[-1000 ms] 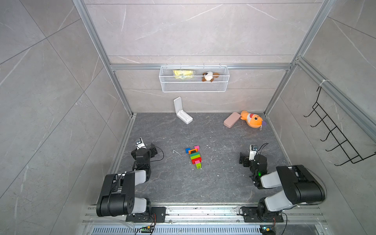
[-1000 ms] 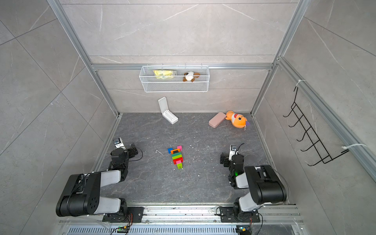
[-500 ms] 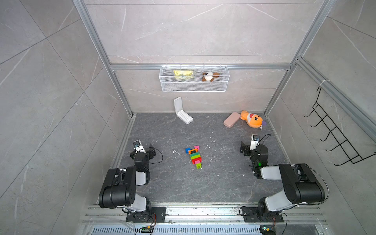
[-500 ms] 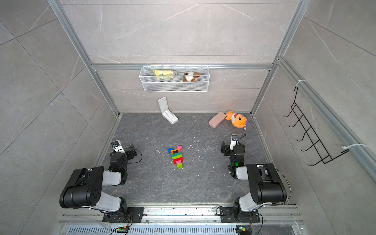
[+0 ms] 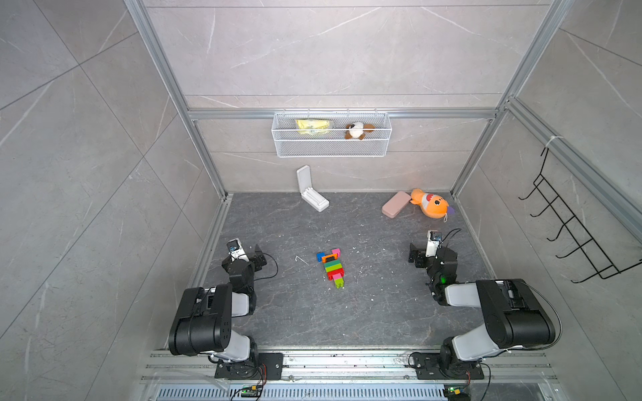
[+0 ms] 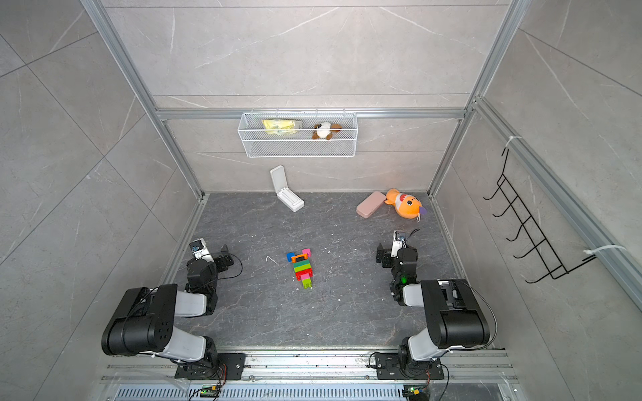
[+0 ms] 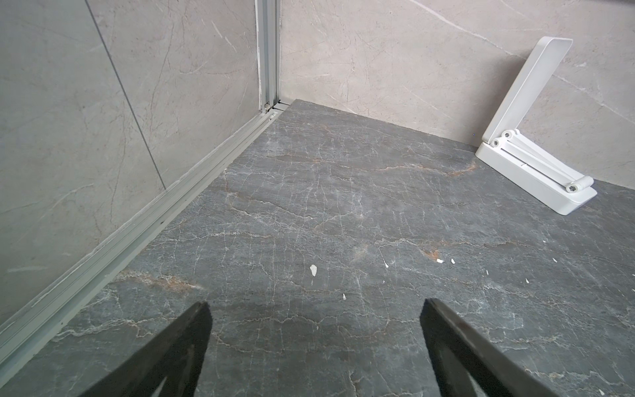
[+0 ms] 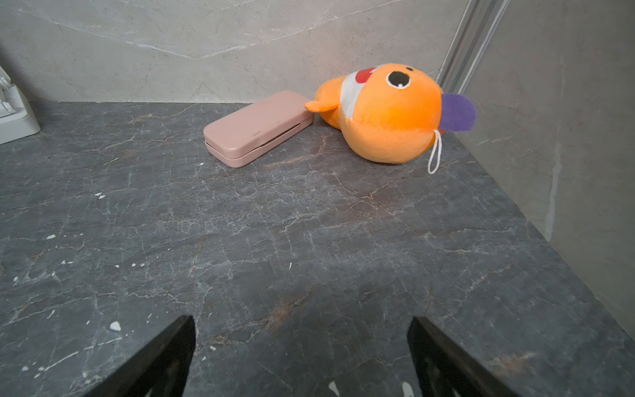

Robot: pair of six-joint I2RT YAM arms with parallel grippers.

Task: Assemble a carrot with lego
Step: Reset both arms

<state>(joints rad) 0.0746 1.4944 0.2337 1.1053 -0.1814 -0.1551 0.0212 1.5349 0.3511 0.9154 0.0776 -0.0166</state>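
Multicoloured carrot [image 5: 332, 268]: one, perhaps eight bricks [image 5: 335, 275]; left pincer [image 7: 314, 309], right pincer [image 8: 300, 323] agape.

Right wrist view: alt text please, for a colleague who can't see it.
The open, empty right claw hovers over bare dark grey stone-look tabletop. Beyond it, by the back wall, a closed pink rounded plastic case lies beside an orange plush fish toy.

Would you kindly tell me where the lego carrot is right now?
In both top views the carrot lies flat in the middle of the tabletop, between the left gripper and right gripper, touched by neither, its lime tip toward the robot's base.
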